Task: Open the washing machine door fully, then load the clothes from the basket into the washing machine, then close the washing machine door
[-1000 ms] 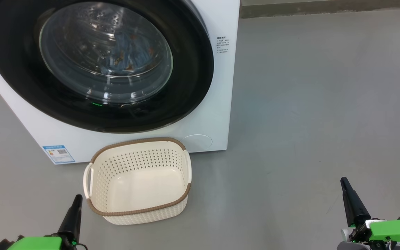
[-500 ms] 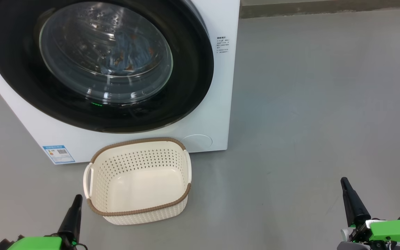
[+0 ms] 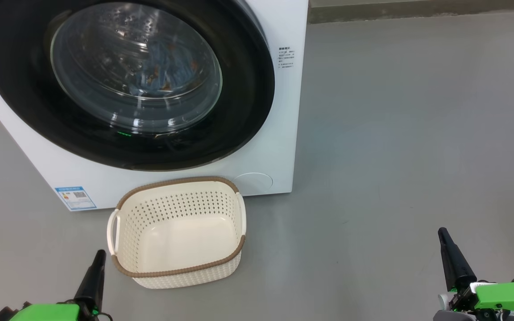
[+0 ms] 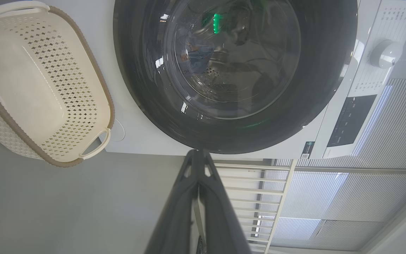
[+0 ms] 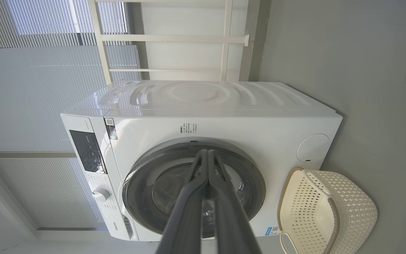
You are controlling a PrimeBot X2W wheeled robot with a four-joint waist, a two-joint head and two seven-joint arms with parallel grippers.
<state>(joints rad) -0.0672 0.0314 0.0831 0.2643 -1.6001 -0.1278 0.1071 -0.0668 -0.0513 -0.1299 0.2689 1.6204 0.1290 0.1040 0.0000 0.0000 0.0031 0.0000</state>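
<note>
Behind the glass, the clothes (image 3: 163,73) lie in the drum as a blue heap with orange-brown marks. The washing machine door (image 3: 20,89) looks closed, its black rim flat against the white front of the washing machine (image 3: 283,133). The basket (image 3: 176,180) stands on the floor (image 3: 395,156) just near of the machine and holds nothing.

My left fingers (image 4: 183,197) are pressed together at the tips and grip nothing; my right fingers (image 5: 192,197) likewise. Both sit well apart from the door.

Assessment: all three stages appear done. The latch itself is not visible, so seating is unconfirmed. Should a press be needed, I would push with closed tips on the black rim, squarely, never on the glass bowl.
</note>
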